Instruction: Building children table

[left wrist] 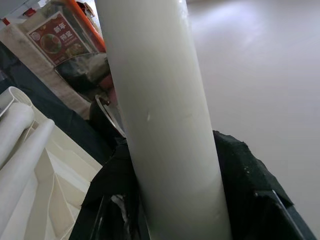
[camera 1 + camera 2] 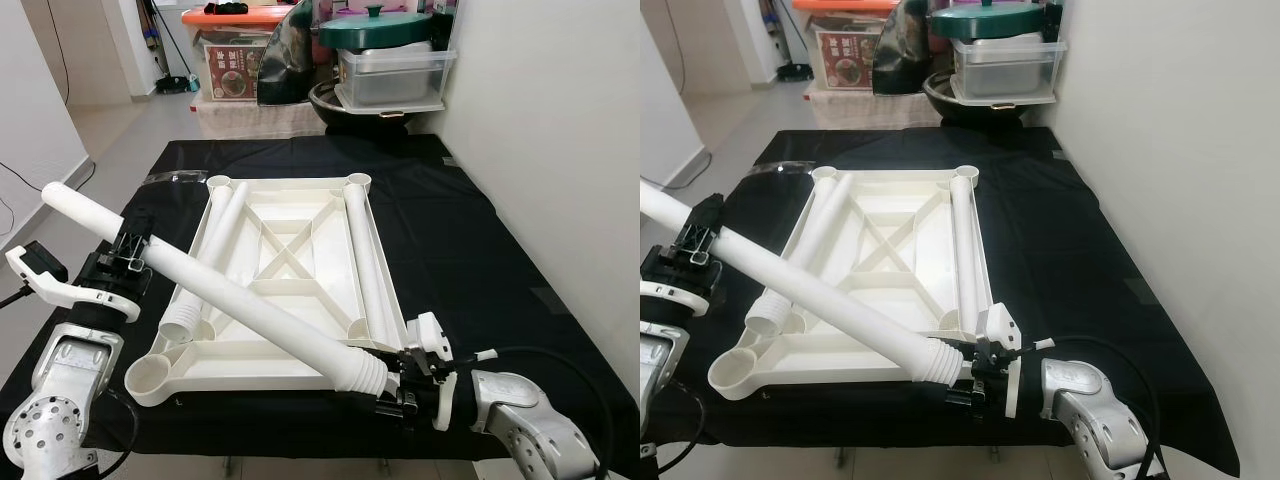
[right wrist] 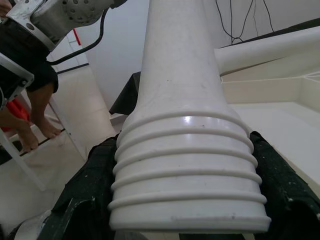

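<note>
The long white plastic table leg (image 2: 230, 295) hangs slantwise over the upturned white plastic tabletop (image 2: 290, 250) on the black-covered desk (image 2: 450, 240). The right gripper (image 2: 400, 385) has its fingers clamped on the leg's ribbed end (near the tabletop's corner socket). The left gripper (image 2: 128, 252) has its fingers clamped round the smooth shaft.

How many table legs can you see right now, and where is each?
4. One leg is held by both grippers, left gripper and right gripper. Two lie along the tabletop's left side; one lies along its right side.
</note>
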Tool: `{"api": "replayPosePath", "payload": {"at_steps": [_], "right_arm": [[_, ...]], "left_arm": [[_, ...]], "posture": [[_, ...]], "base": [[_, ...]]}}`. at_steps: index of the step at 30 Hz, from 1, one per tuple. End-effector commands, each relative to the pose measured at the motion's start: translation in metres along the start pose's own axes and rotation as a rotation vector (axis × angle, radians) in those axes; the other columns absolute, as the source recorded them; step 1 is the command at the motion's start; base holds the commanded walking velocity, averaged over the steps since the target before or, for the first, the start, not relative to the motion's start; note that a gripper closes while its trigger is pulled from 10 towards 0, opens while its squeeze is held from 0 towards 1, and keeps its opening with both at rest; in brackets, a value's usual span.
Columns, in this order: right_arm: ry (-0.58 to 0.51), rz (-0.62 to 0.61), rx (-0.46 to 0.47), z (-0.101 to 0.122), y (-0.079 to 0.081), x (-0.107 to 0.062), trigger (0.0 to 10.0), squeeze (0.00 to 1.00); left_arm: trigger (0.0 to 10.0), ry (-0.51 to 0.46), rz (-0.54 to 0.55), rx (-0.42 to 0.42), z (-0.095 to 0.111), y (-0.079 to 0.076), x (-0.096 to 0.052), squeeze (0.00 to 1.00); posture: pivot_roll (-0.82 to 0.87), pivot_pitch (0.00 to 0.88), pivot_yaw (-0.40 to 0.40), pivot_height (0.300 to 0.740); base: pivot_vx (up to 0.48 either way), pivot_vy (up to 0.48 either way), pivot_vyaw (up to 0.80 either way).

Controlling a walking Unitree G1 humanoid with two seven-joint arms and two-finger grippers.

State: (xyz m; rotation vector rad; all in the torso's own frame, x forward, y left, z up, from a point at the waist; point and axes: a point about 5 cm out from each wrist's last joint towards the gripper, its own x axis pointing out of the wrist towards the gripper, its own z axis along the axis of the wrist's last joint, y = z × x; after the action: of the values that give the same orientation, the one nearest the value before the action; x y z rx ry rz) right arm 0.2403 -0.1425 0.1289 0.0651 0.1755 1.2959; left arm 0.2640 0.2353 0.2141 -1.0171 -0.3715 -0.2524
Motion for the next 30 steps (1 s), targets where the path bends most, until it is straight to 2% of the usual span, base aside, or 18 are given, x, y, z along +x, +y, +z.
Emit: {"api": "replayPosePath", "payload": {"at_steps": [1, 2, 3, 4, 5, 6, 7, 15, 20, 24, 25, 26, 29, 30], "right_arm": [[-0.001, -0.008, -0.04, 0.005, -0.003, 0.0, 0.0, 0.0], [0.0, -0.015, -0.05, 0.005, -0.003, 0.001, 0.0, 0.0], [0.007, -0.047, -0.068, 0.005, -0.006, 0.002, 2.3, 0.0], [0.015, -0.081, -0.079, 0.005, -0.009, 0.003, 4.4, 0.0], [0.008, -0.159, -0.044, 0.005, -0.019, 0.002, 10.0, 0.24], [0.008, -0.159, -0.044, 0.005, -0.019, 0.002, 10.0, 0.24], [0.015, -0.15, -0.027, 0.005, -0.019, 0.001, 10.0, 1.0], [0.055, -0.154, -0.021, -0.001, -0.018, -0.005, 10.0, 1.0], [0.065, -0.216, -0.028, 0.001, -0.026, -0.023, 10.0, 1.0], [0.062, -0.25, -0.053, 0.008, -0.032, -0.03, 10.0, 1.0], [0.043, -0.26, -0.078, 0.017, -0.035, -0.03, 10.0, 1.0], [0.043, -0.26, -0.078, 0.017, -0.035, -0.03, 10.0, 1.0], [-0.088, -0.292, -0.133, 0.06, -0.041, -0.012, 10.0, 1.0], [-0.112, -0.293, -0.158, 0.074, -0.042, -0.001, 10.0, 0.87]], "left_arm": [[0.0, 0.021, 0.018, 0.007, -0.002, 0.001, 0.002, 0.0], [0.0, 0.026, 0.021, 0.003, -0.002, 0.001, 0.003, 0.0], [7.6, 0.037, 0.031, 0.005, -0.003, 0.001, 0.003, 0.0], [9.8, 0.045, 0.043, 0.01, -0.004, 0.001, 0.004, 0.0], [10.0, 0.043, 0.051, 0.01, -0.004, 0.001, 0.005, 0.0], [10.0, 0.043, 0.051, 0.01, -0.004, 0.001, 0.005, 0.0], [10.0, 0.035, 0.05, 0.009, -0.002, 0.001, 0.006, 0.0], [10.0, -0.004, 0.052, 0.022, 0.007, -0.002, 0.012, 0.0], [10.0, -0.032, 0.053, 0.037, 0.018, -0.002, 0.013, 0.0], [10.0, -0.039, 0.058, 0.038, 0.021, -0.001, 0.013, 0.0], [10.0, -0.033, 0.061, 0.036, 0.019, 0.0, 0.015, 0.0], [10.0, -0.033, 0.061, 0.036, 0.019, 0.0, 0.015, 0.0], [10.0, -0.016, 0.044, 0.019, 0.012, -0.003, 0.02, 0.0], [10.0, -0.014, 0.033, 0.012, 0.011, -0.005, 0.023, 0.0]], "posture": [[0.02, 0.0, -0.001, 0.74], [0.02, 0.0, -0.001, 0.74], [0.02, 0.0, -0.001, 0.74], [0.02, 0.0, -0.001, 0.74], [0.02, 0.0, -0.002, 0.74], [0.02, 0.0, -0.002, 0.74], [0.02, 0.0, -0.002, 0.74], [0.02, 0.0, -0.004, 0.74], [0.02, 0.0, -0.002, 0.74], [0.01, 0.0, 0.004, 0.74], [0.01, 0.0, 0.01, 0.74], [0.01, 0.0, 0.01, 0.74], [0.0, 0.0, 0.016, 0.74], [0.0, 0.0, 0.02, 0.74]], "base": [[0.0, 0.0, 0.0], [0.0, 0.0, 0.0], [0.0, 0.0, 0.0], [0.0, 0.0, 0.0], [0.0, 0.0, 0.0], [0.0, 0.0, 0.0], [0.0, 0.0, 0.0], [0.0, 0.0, 0.0], [0.0, 0.0, 0.0], [0.0, 0.0, 0.0], [0.0, 0.0, 0.0], [0.0, 0.0, 0.0], [0.0, 0.0, 0.0], [0.0, 0.0, 0.0]]}}
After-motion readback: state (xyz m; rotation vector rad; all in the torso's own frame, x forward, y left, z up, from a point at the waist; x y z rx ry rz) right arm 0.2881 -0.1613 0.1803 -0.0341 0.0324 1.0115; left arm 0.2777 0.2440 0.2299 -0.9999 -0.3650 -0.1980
